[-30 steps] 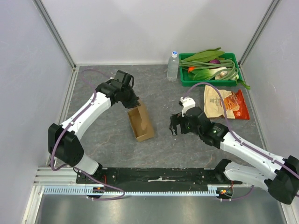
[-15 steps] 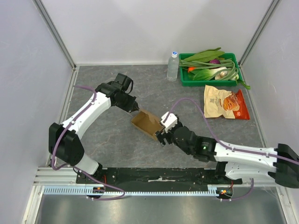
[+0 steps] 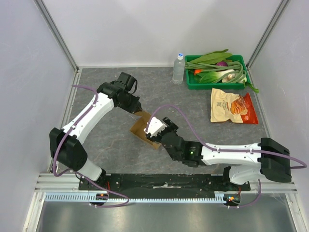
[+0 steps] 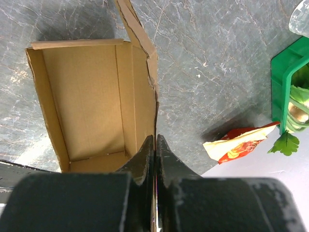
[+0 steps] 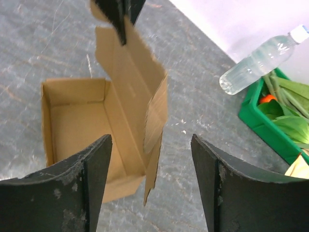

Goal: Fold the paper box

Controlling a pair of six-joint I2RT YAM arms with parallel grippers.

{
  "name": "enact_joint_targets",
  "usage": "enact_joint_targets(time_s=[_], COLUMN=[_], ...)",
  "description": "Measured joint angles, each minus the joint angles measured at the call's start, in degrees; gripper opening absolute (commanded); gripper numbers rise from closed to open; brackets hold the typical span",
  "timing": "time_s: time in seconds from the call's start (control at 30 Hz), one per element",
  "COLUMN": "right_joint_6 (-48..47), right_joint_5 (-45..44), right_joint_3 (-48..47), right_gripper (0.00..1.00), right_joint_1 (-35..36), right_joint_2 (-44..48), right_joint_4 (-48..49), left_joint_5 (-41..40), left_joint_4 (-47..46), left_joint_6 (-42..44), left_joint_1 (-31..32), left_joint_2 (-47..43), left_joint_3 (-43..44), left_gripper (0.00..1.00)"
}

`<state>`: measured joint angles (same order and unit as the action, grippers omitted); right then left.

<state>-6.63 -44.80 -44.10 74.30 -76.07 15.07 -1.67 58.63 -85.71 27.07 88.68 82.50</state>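
1. Pinching the top edge of a raised flap, the left gripper has its fingers pressed together on the plain brown cardboard paper box.
2. The paper box lies left of centre on the grey stone-pattern table, somewhat nearer the near edge than the far edge.
3. The carton's open interior faces up. The held flap stands up from one long wall, and a small side tab hangs from the flap's edge.
4. The right gripper hovers over the end of the box nearest the arm bases. Its fingers are spread wide apart and are not closed on the cardboard.
5. A green plastic tray of vegetables sits in the far-right corner.
6. A clear plastic water bottle stands upright just beside the tray's left wall.
7. A glossy orange-tan snack bag lies flat near the right edge, on the near side of the tray.
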Motion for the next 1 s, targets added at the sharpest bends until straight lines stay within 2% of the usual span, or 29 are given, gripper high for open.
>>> enact_joint_targets(time_s=[0.03,0.07,0.13,0.17,0.2,0.23,0.27,0.3,0.37,0.43,0.53,0.67,0.73,0.8,0.9,1.0], right_joint_6=[-0.66,-1.29,-2.38,-2.78,-3.32,-3.78,-3.76,-3.85,-3.65,-3.17,-2.27,-0.55,0.24,1.31,2.47,3.72], right_joint_5=[-0.70,-1.66,-3.15,-3.98,-4.61,-5.22,-5.73,-6.10,-6.10,-5.33,-1.79,3.17,4.87,6.60,8.85,10.62], right_joint_3=[-0.72,-1.60,-2.75,-3.37,-3.87,-4.20,-4.28,-4.28,-4.26,-3.80,-0.70,3.23,4.42,5.42,6.78,7.48], right_gripper=[0.69,0.56,0.42,0.27,0.20,0.08,0.03,0.00,0.00,0.00,0.00,0.00,0.00,0.00,0.00,0.00], right_joint_1=[0.00,0.00,0.00,0.00,0.00,0.00,-0.02,-0.13,-0.68,-1.97,-5.20,-9.73,-11.63,-13.14,-14.56,-15.52], right_joint_2=[-0.48,-0.98,-1.81,-2.36,-2.84,-3.26,-3.56,-3.67,-3.69,-3.45,-1.33,3.08,5.33,7.74,10.82,13.35], right_joint_4=[0.72,1.44,2.47,2.95,3.37,3.72,4.15,4.17,4.37,4.79,5.49,5.29,5.01,4.42,3.10,1.29], left_joint_5=[0.02,0.00,0.02,0.02,0.04,0.02,-0.02,-0.15,-1.18,-3.23,-6.56,-12.37,-15.04,-18.18,-24.09,-28.59], left_joint_4=[0.04,0.07,0.07,0.07,0.07,0.07,0.04,0.02,-0.13,-0.42,-3.45,-8.22,-8.66,-7.39,-4.66,-2.49], left_joint_6=[0.00,0.00,0.00,0.00,0.04,0.07,0.24,0.90,2.38,5.49,12.83,26.80,32.48,37.44,40.98,41.70], left_joint_1=[0.00,0.00,0.00,0.00,0.00,0.00,0.00,0.00,0.00,0.02,0.00,-0.70,-2.58,-8.02,-15.74,-20.92], left_joint_2=[0.00,0.04,0.11,0.15,0.22,0.28,0.31,0.31,0.28,-0.24,-4.70,-19.37,-25.14,-27.82,-22.71,-11.32], left_joint_3=[0.00,0.00,0.00,0.00,0.00,0.00,0.02,0.04,0.09,0.04,-2.29,-9.94,-12.50,-13.86,-13.94,-13.94], left_gripper=[0.02,0.02,0.02,0.05,0.16,0.33,0.62,0.71,0.86,0.92,0.94,0.95,0.96,0.96,0.99,0.99])
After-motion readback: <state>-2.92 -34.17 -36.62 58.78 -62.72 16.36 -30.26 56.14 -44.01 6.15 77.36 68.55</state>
